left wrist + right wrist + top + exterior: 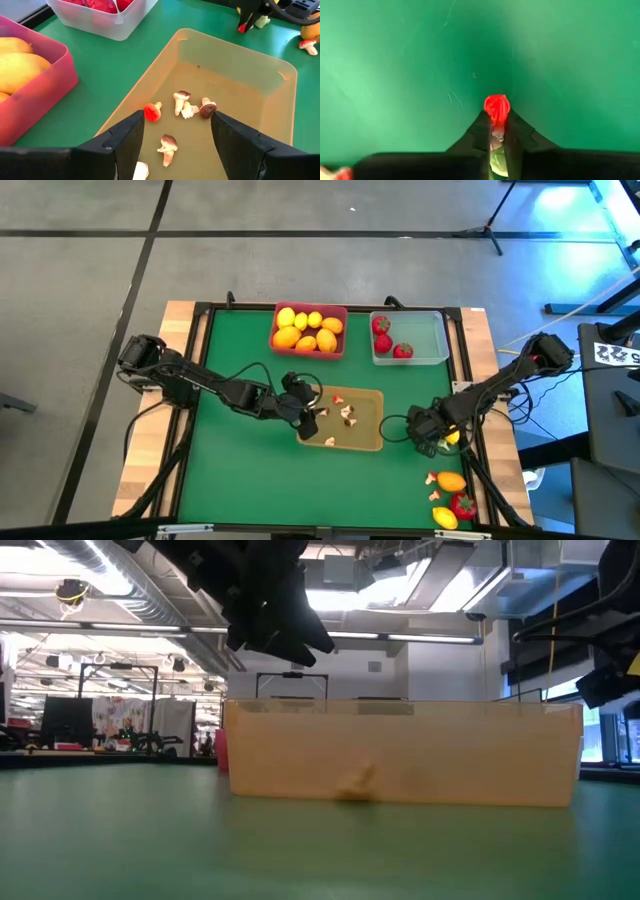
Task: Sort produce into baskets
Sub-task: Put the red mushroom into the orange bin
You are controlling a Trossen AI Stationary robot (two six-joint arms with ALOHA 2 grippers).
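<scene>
Pinching a small red-capped piece (497, 108) between closed fingers, the right gripper (432, 436) sits lower right of the frame, beside the tan basket (378, 412). Next comes carrying it over. The left gripper (300, 406) hovers spread above that basket's mushrooms (182, 100)

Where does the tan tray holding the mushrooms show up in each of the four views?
High: tan tray, centre, between both grippers.
Low: fills the middle as a tan wall.
Left wrist: ahead of the fingers.
Right wrist: not in it.
Shared landmark: the green table mat.
</scene>
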